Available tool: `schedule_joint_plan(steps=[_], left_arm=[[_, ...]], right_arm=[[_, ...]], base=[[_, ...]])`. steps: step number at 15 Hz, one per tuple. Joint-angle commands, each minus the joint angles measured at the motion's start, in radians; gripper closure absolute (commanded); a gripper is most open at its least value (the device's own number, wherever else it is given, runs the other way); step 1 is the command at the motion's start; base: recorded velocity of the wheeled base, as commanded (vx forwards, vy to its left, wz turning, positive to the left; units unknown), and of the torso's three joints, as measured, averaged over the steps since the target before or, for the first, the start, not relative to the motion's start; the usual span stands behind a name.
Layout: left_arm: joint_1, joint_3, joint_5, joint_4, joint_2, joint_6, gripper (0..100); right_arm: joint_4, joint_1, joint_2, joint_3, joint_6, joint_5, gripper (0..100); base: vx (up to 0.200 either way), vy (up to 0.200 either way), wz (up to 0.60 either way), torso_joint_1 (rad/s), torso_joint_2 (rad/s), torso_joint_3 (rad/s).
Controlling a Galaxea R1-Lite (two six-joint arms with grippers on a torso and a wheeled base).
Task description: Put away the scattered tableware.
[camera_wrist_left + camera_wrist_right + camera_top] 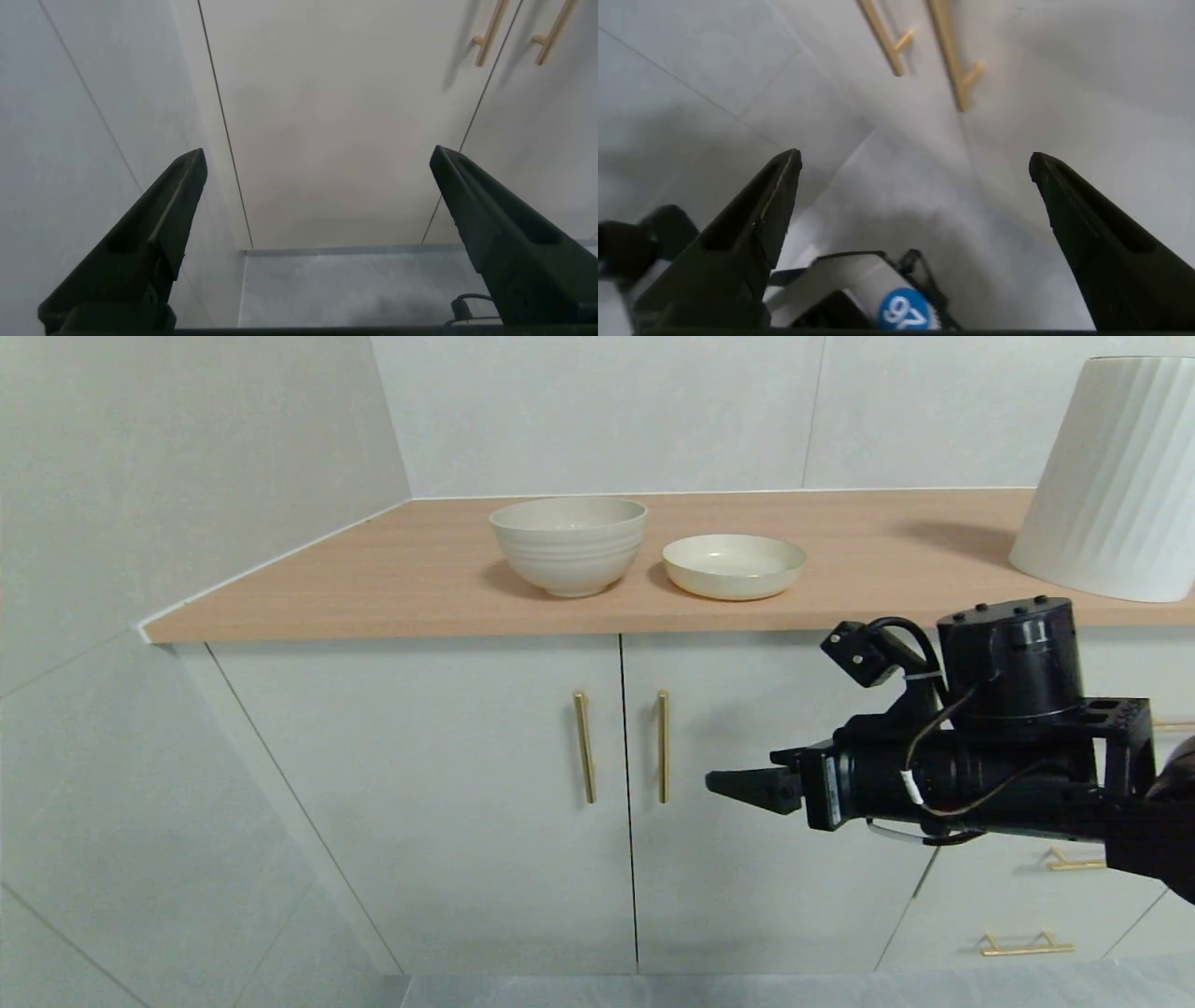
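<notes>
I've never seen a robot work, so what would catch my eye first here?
Two pale dishes sit side by side on the wooden countertop: a deep ribbed bowl and, to its right, a shallow bowl. Below them, the robot's black right pincer points toward the closed cabinet doors with brass handles.

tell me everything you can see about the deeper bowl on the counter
The deeper bowl is cream-white, seemingly glazed ceramic, with faint horizontal ridges round its outer wall and a narrow foot. It stands upright on the wooden countertop, above the left cabinet door; the inside that shows is bare. The shallow dish sits just to its right, apart from it.
</notes>
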Motion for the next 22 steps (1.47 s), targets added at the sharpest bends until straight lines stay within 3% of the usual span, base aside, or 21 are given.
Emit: schedule_joint_plan(steps=[1,3,4,5,6,13,22], left_arm=[[0.000,0.000,0.000,0.000,0.002,-0.001,0],[0.000,0.000,0.000,0.000,0.002,0.000,0],[0.000,0.000,0.000,0.000,0.002,0.000,0],[0.000,0.000,0.000,0.000,0.002,0.000,0],[0.000,0.000,0.000,0.000,0.002,0.000,0],[0.000,0.000,0.000,0.000,0.002,0.000,0],[0.000,0.000,0.000,0.000,0.002,0.000,0]], right_arm=[[-0.016,0.043,0.093,-0.039,0.029,0.000,0],[-0.063,0.059,0.134,-0.054,0.031,-0.003,0],[-0.197,0.066,0.216,-0.056,0.029,-0.006,0],[-0.197,0.066,0.216,-0.056,0.029,-0.006,0],[-0.298,0.080,0.280,-0.063,0.061,-0.009,0],[-0.468,0.085,0.386,-0.086,0.080,-0.077,0],[-0.545,0.109,0.400,-0.096,0.160,-0.088,0]], base=[[0.000,0.000,0.00,0.000,0.00,0.000],[0.000,0.000,0.00,0.000,0.00,0.000],[0.000,0.000,0.00,0.000,0.00,0.000],[0.000,0.000,0.00,0.000,0.00,0.000],[0.000,0.000,0.00,0.000,0.00,0.000],[0.000,0.000,0.00,0.000,0.00,0.000],[0.000,0.000,0.00,0.000,0.00,0.000]])
